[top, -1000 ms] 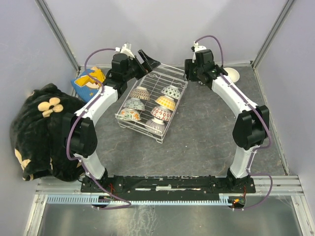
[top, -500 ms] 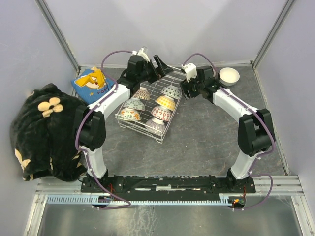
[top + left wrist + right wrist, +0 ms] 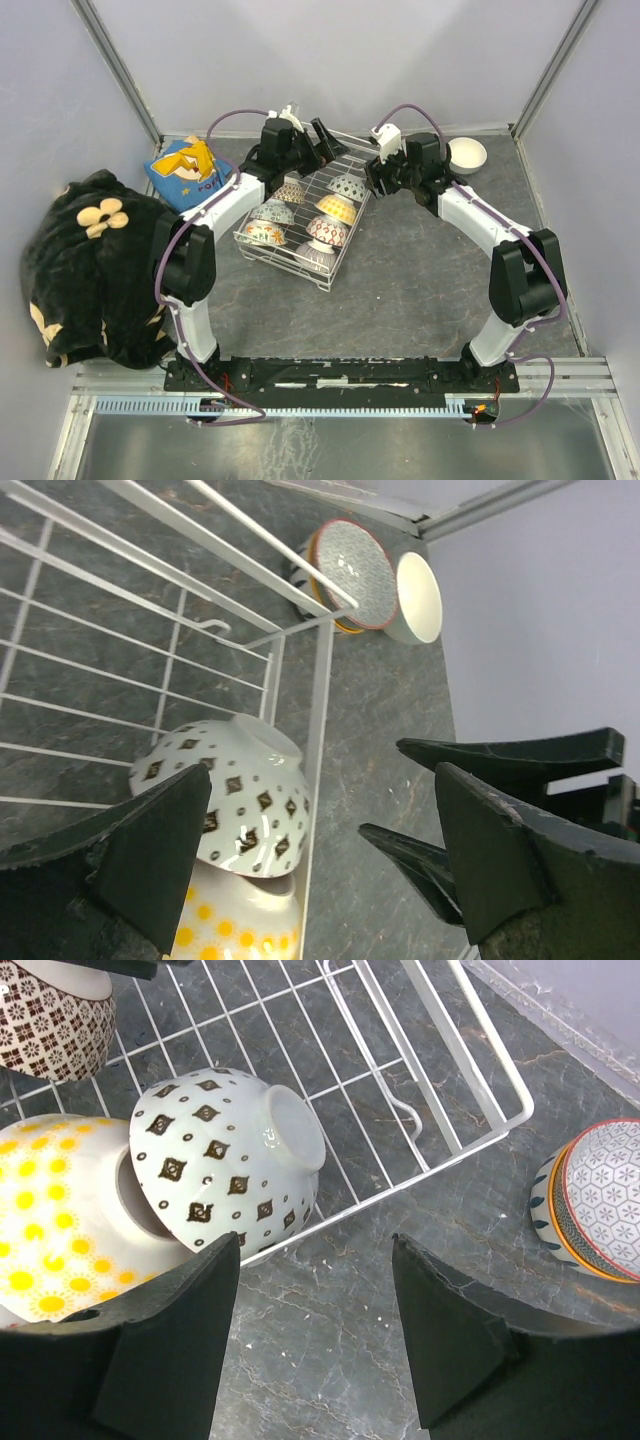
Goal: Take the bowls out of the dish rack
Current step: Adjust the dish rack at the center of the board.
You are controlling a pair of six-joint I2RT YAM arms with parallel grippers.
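Note:
The white wire dish rack [image 3: 345, 245] lies at the table's middle with several patterned bowls upside down in it. A white bowl with dark diamonds [image 3: 225, 1155] [image 3: 225, 805] leans on a yellow-dotted bowl [image 3: 60, 1220] at the rack's far right corner. My left gripper [image 3: 328, 143] [image 3: 320, 850] hangs open over that corner, empty. Just outside the rack's right rim [image 3: 470, 1060], my right gripper [image 3: 372, 172] [image 3: 315, 1330] is open over bare table, its fingers facing the left one's. A stack of bowls [image 3: 466, 155] [image 3: 590, 1200] sits at the back right.
A black plush with cream flowers [image 3: 90, 265] fills the left side. A blue and yellow soft item [image 3: 185, 168] lies behind it. Walls and slanted metal posts close in the back and both sides.
My right gripper has moved slightly toward the front by the rack's right rim. My left gripper has moved right along the rack's far end, to its right corner.

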